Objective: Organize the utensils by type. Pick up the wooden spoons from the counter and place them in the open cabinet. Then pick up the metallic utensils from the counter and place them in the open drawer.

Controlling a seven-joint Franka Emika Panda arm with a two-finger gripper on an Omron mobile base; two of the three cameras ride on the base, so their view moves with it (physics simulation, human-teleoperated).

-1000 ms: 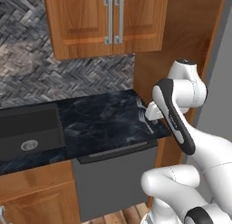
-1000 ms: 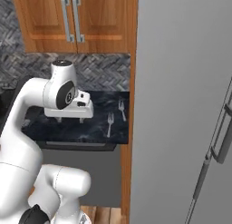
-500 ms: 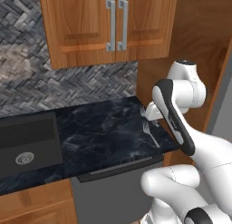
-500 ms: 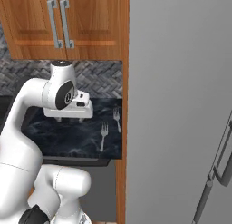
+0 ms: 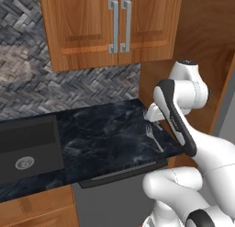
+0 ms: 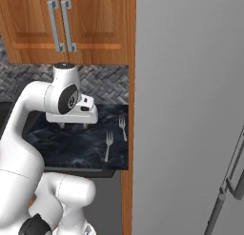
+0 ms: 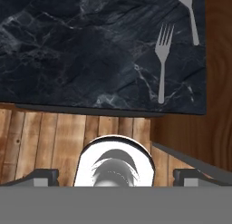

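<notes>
Right base view shows the tall flat grey panel of a refrigerator (image 6: pixel 190 110) beside a narrow orange-brown wooden side wall, then the black marble-look counter with faint bluish veins (image 6: pixel 71 143) running left from it. Above hang closed orange-brown wooden wall cabinet doors with long silver bar handles (image 6: pixel 59 24), over a grey herringbone tile backsplash (image 6: pixel 105 89). Left base view adds a dark sink basin (image 5: pixel 27 152) set into the counter's left part. The two-finger gripper (image 6: pixel 74 126) hangs above the counter with its jaws spread wide and nothing between them. Two thin silver-grey metal forks lie flat near the counter's right end: one (image 7: pixel 162 60) nearer the front edge, the other (image 7: pixel 188 14) just behind it by the wooden wall, apart from each other.
</notes>
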